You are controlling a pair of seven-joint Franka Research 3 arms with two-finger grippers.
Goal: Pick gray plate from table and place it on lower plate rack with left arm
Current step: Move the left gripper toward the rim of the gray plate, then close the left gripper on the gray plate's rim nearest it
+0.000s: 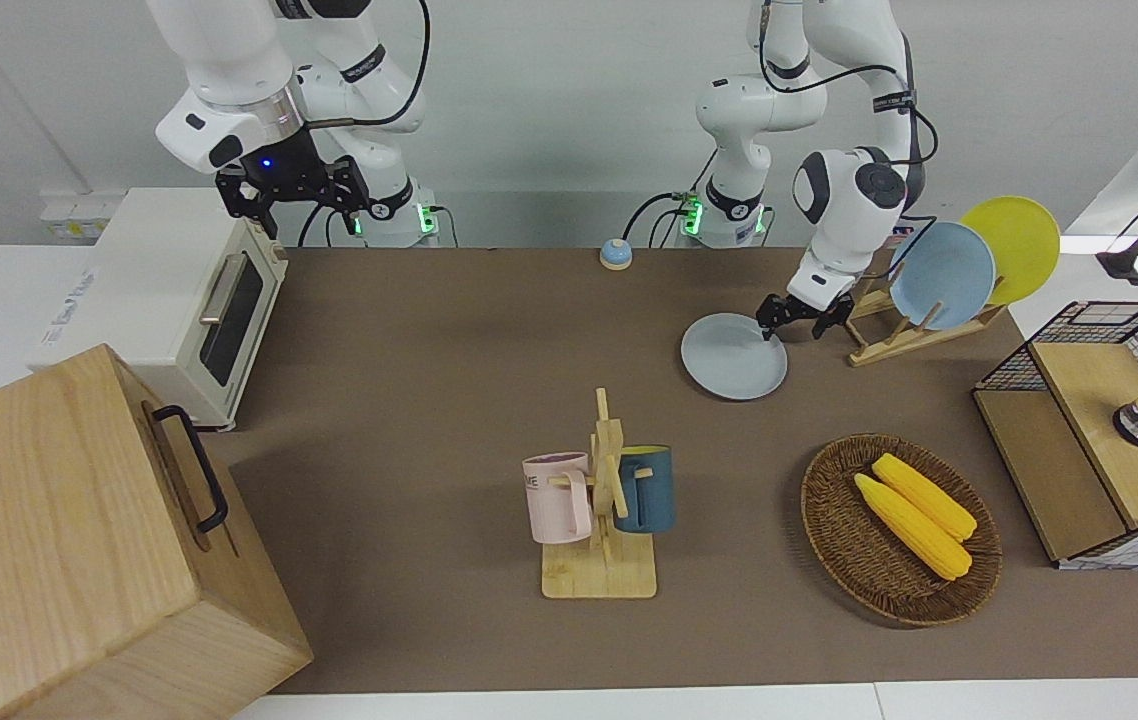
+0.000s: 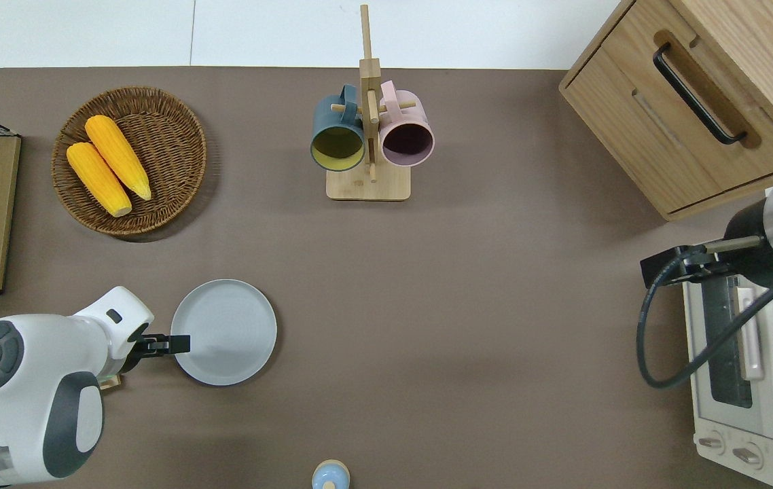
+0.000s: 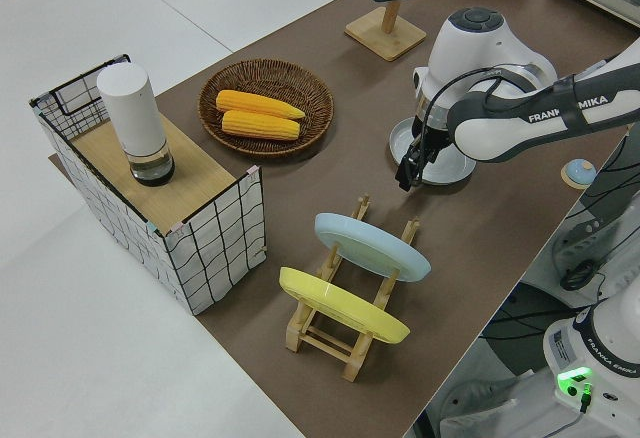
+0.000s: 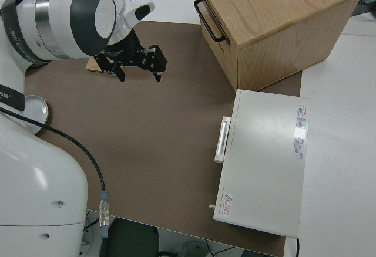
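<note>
three plates [image 1: 734, 356], two mugs [image 1: 557, 497], two corn cobs [image 1: 912, 527], two arms [image 1: 844, 215]

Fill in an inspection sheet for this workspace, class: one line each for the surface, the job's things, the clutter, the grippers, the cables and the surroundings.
Surface: brown table, flat, no spills seen.
Job's things: gray plate flat on the table; plate rack toward the left arm's end, holding a blue plate and a yellow plate.
Clutter: mug tree with two mugs; basket with two corn cobs; small bell; wooden drawer box; toaster oven.
Grippers: left gripper at the gray plate's rim; right arm parked, right gripper open.
Cables: black cable looping by the right arm over the toaster oven.
Surroundings: wire crate with a white cylinder on top.
</note>
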